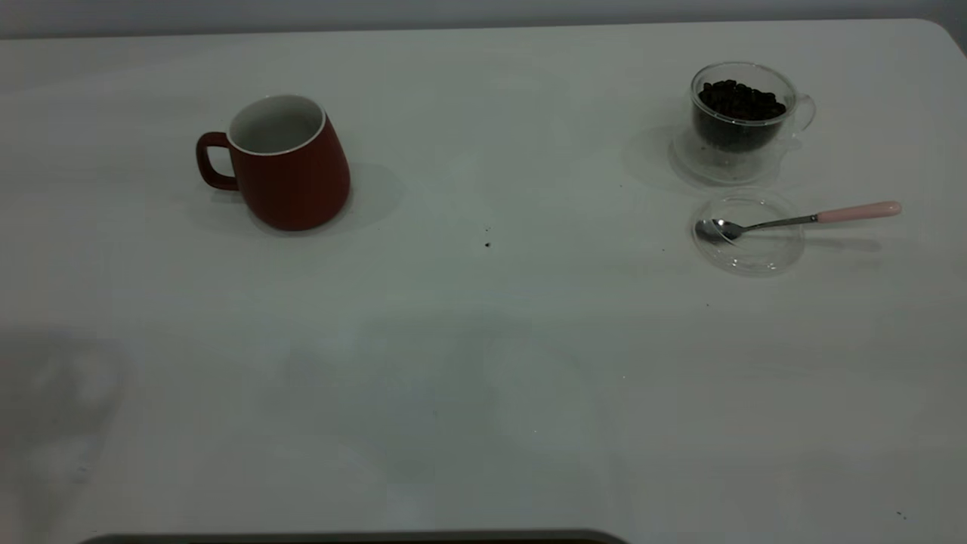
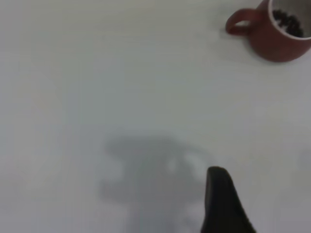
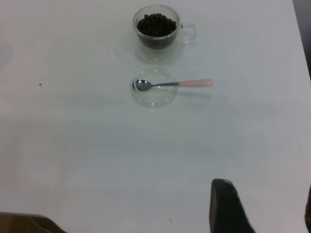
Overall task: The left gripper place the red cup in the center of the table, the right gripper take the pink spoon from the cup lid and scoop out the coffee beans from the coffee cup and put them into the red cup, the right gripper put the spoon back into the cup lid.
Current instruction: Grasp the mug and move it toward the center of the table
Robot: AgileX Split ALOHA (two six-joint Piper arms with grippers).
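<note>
Counter edges: far edge of the counter (image 1: pixel 483 45) running behind the red cup (image 1: pixel 287 162); rounded corner far to that cup's right.
Open room: wide bare stretch on the red cup's right, broken only by a tiny dark speck (image 1: pixel 487 244); more bare surface in front of it, toward the camera.
Red cup: upright, loop handle turned to its left in the exterior view, well left of the counter's middle.
Coffee cup (image 1: pixel 744 117): well apart from the red cup, far to its right and a little farther back; standing on a clear saucer (image 1: pixel 691 162), filled with coffee beans (image 1: pixel 740 100).
Cup lid (image 1: pixel 748 249): far right of the red cup, a little nearer the camera.
Pink spoon (image 1: pixel 801 220): bowl resting in the lid, pink handle reaching over the rim, pointing away from the red cup.
Left gripper (image 2: pixel 221 206): hanging over bare counter, well apart from the red cup (image 2: pixel 272 31); only one finger showing, but the jaws stand open.
Right gripper (image 3: pixel 267 208): far from the red cup, well apart from spoon (image 3: pixel 172 83) and lid (image 3: pixel 154 97); jaws spread, grasping nothing.
</note>
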